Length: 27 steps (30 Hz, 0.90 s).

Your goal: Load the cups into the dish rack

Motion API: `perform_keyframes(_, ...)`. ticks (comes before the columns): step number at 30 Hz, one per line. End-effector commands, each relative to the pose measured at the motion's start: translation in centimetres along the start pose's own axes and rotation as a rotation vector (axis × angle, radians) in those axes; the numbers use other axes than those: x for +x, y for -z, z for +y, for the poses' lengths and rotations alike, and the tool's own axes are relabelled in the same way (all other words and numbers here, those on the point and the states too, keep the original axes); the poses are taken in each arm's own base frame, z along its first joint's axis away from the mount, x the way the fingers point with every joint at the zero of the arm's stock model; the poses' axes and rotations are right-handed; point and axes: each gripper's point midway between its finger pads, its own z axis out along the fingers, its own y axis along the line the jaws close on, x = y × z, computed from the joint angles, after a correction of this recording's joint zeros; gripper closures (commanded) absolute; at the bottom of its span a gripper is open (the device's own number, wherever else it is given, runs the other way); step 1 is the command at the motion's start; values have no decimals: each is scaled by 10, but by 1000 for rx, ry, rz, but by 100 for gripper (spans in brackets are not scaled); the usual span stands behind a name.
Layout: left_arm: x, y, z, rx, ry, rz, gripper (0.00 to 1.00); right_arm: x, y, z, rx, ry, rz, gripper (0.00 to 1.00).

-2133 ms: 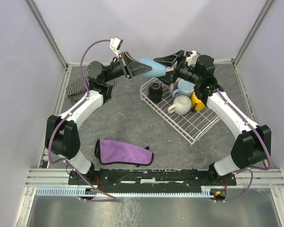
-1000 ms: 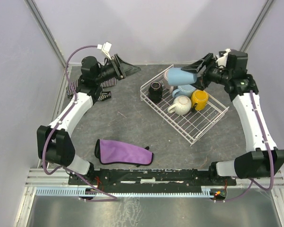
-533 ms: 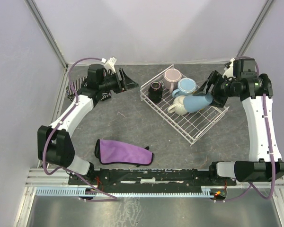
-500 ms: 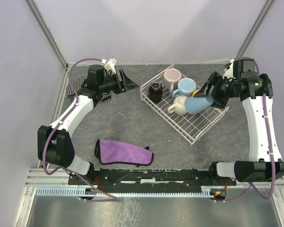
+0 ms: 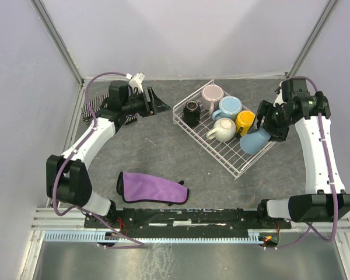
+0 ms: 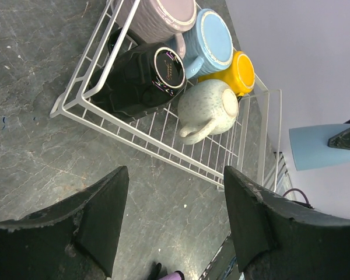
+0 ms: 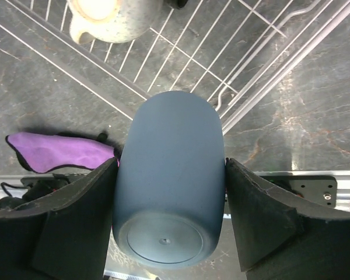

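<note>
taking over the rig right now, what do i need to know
Left gripper: open, empty, left of the dish rack.
Right gripper: shut on the dusty-blue cup, over the rack's right end.
Done: black cup, pink cup, light blue cup, yellow cup and cream cup are in the rack.
Left: set the dusty-blue cup in and release.
</note>
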Motion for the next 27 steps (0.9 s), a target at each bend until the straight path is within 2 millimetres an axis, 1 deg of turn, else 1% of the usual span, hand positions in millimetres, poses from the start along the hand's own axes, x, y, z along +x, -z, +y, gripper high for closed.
perform_keyframes(1, -8, 9, -15, 44, -65, -25, 28, -16, -10, -13, 63, 51, -35, 99)
perform_keyframes(6, -8, 11, -14, 31, -68, -30, 28, -26, -22, -13, 70, 55, -40, 99)
perform_keyframes(10, -8, 11, -13, 17, -72, -26, 28, -30, -38, -16, 78, 56, -35, 99)
perform_keyframes(18, -10, 12, -8, -15, -83, -15, 28, -30, -68, -21, 92, 70, -21, 99)
perform_keyframes(24, -11, 10, -6, -25, -88, -9, 28, -31, -87, -22, 159, 128, -47, 99)
perform_keyframes(27, -11, 10, -5, -31, -91, -7, 29, -29, -95, -22, 188, 153, -42, 99)
